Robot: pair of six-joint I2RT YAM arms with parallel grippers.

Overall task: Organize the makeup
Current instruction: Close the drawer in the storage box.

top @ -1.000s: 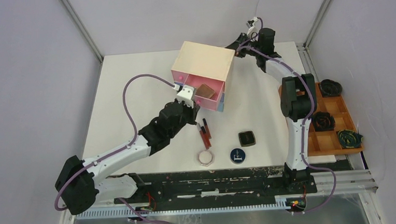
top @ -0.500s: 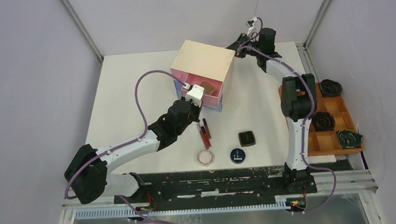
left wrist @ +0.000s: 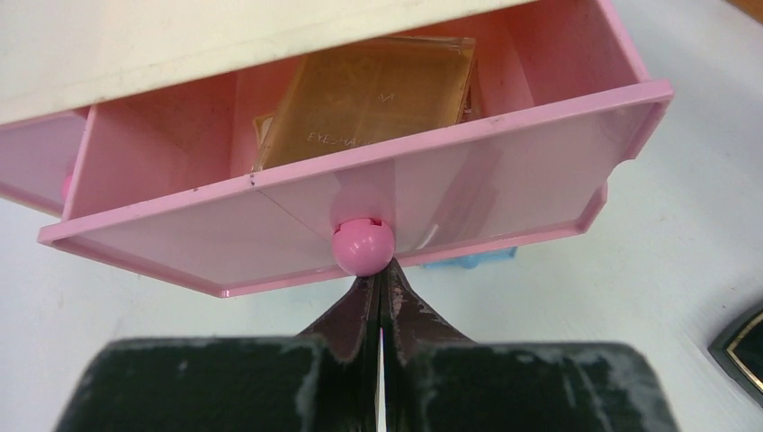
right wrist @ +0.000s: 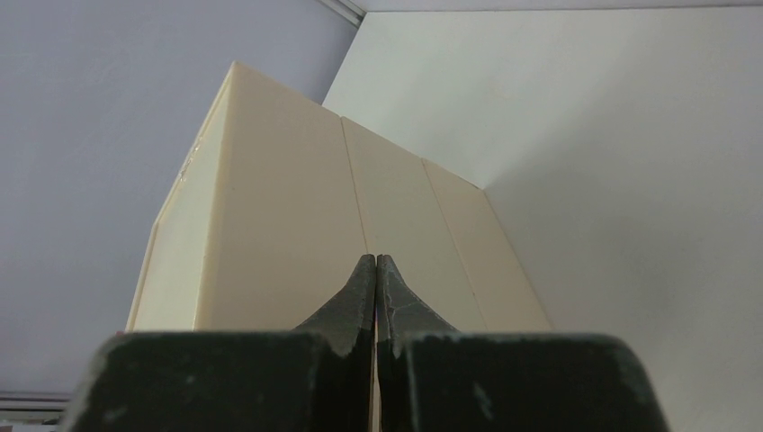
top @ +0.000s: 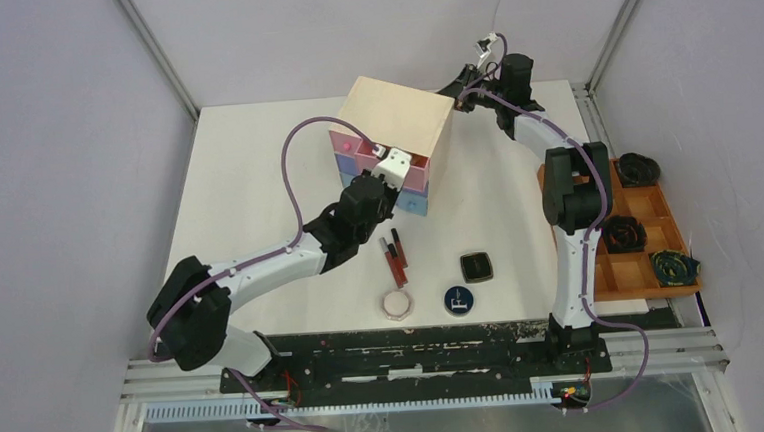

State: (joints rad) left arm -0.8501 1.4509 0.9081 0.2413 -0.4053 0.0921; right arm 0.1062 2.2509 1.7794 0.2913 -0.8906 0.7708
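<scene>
Brown compact (left wrist: pixel 378 94) inside pink drawer (left wrist: pixel 522 171)

walls (top: pixel 53 146): plain grey | table (top: pixel 235 165): white | corner posts (top: pixel 154 50): metal | light: soft, even

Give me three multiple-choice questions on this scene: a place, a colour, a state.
1. Where is the brown compact? A on the table; B in the pink drawer; C in the tray.
2. What colour is the drawer's knob? A blue; B pink; C purple.
3. The left gripper is: A shut; B wide open; C holding a tube.
Answers: B, it lies inside the part-open drawer; B, the left wrist view shows it pink; A, its jaws meet at the knob.
</scene>
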